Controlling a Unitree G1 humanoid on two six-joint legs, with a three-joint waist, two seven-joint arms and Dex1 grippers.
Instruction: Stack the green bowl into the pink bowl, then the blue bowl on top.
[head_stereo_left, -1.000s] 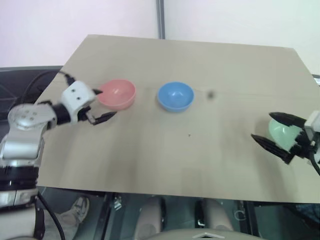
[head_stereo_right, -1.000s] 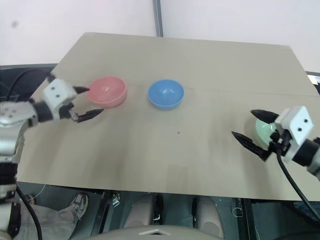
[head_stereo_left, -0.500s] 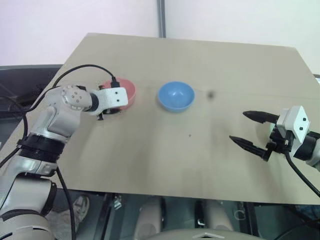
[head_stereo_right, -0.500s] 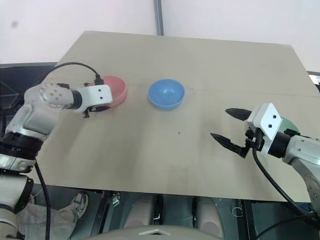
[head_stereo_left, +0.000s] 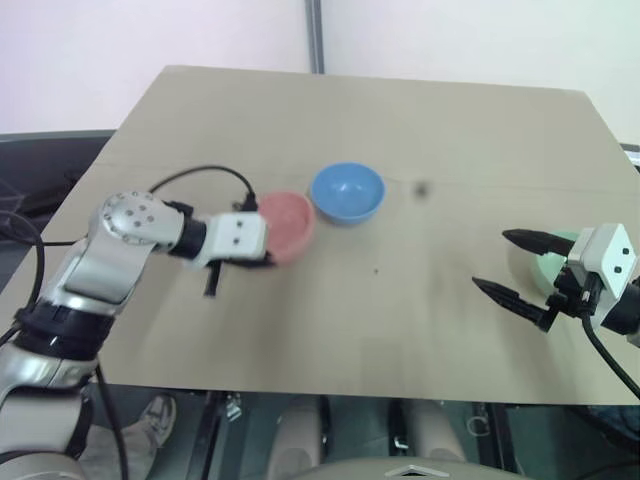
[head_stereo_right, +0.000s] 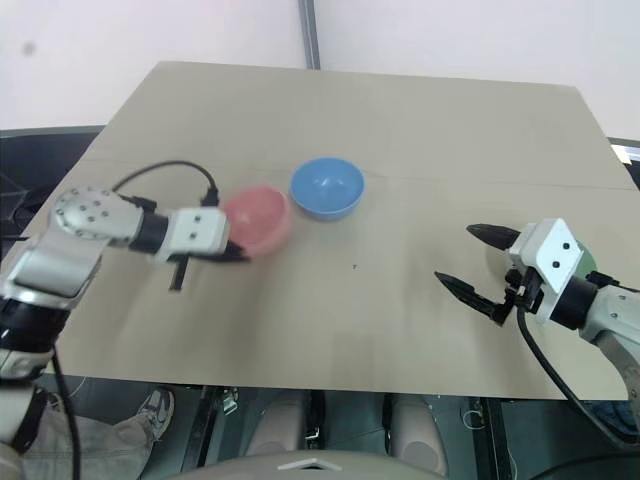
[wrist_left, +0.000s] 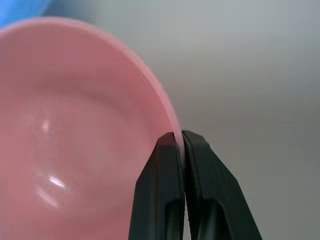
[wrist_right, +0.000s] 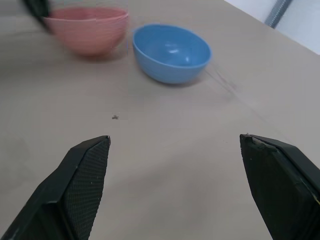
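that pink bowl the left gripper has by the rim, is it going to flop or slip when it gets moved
Probably stiff: the pink bowl keeps its round shape with the left gripper shut on its thin rim. It looks like light plastic, so one pinch may carry it. The glossy surface and narrow hold suggest it could swivel or slip between the fingers if jerked.

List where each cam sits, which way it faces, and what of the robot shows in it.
Left/right eye: on the head, looking forward and down at the table; both arms show, left gripper shut on the pink bowl, right gripper open before the green bowl.
Left wrist: along its own shut fingers, pinching the pink bowl's rim.
Right wrist: along its own open fingers, facing across the table toward the blue bowl and pink bowl.
Shared: the pink and blue bowls appear in the eye views and the right wrist view.
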